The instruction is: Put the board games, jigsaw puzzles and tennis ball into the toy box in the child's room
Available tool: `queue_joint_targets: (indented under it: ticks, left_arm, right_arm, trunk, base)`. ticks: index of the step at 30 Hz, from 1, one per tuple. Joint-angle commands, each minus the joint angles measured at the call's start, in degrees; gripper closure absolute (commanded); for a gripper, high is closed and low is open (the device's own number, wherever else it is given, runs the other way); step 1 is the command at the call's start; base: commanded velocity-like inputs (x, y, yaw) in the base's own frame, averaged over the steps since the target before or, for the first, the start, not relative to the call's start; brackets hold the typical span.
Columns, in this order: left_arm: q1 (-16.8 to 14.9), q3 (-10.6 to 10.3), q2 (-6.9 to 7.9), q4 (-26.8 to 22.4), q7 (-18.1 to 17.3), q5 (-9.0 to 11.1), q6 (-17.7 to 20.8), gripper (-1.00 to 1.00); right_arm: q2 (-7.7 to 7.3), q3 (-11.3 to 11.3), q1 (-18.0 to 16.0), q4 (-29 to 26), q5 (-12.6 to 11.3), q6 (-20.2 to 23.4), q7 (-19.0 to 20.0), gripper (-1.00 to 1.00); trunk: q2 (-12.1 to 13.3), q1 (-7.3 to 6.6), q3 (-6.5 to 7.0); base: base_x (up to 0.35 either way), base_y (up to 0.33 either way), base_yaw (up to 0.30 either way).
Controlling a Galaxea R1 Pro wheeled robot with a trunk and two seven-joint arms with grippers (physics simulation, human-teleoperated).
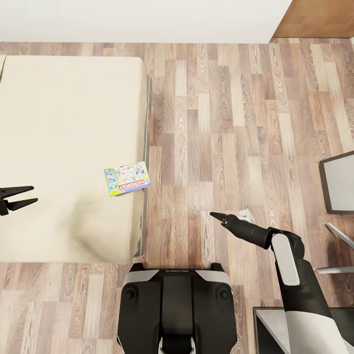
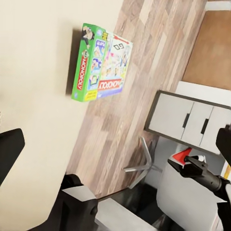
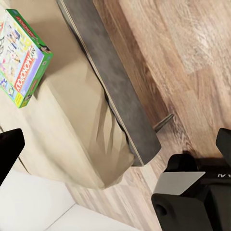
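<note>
One board game, a green-edged Monopoly box (image 1: 127,178), lies flat on the cream bed (image 1: 59,123) close to its right edge. The left wrist view has the same box (image 2: 102,62), and so does the right wrist view (image 3: 21,57). My left gripper (image 1: 34,194) hovers over the bed well to the left of the box, open and holding nothing. My right gripper (image 1: 219,216) hangs over the wooden floor to the right of the bed, pointing toward it. Its fingers (image 3: 9,149) stand wide apart with nothing between them.
My dark base (image 1: 177,295) stands at the foot corner of the bed. A grey table top (image 1: 339,189) and metal chair legs (image 1: 339,236) lie at the right. A white drawer cabinet (image 2: 192,118) is beyond them. A brown door (image 1: 314,19) is at the far right.
</note>
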Motion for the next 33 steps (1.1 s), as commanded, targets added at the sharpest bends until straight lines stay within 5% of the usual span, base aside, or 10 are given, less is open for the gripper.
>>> queue_joint_targets:
  ticks: [1, 33]
  left_arm:
    - [0.07, -0.01, -0.03, 0.02, -0.26, -0.06, 0.48, -1.0]
    - [1.41, 0.09, -0.54, 0.02, -0.26, -0.11, -0.13, -1.0]
  right_arm:
    - [0.04, -0.08, -0.05, -0.01, 0.55, 0.21, 0.54, -1.0]
    - [0.02, -0.21, -0.2, -1.11, 0.91, 0.09, 0.35, -1.0]
  trunk:
    - [-0.09, 0.04, 0.02]
    - [-0.09, 0.04, 2.92]
  base:
    - [0.0, 0.0, 0.0]
    - [0.0, 0.0, 0.0]
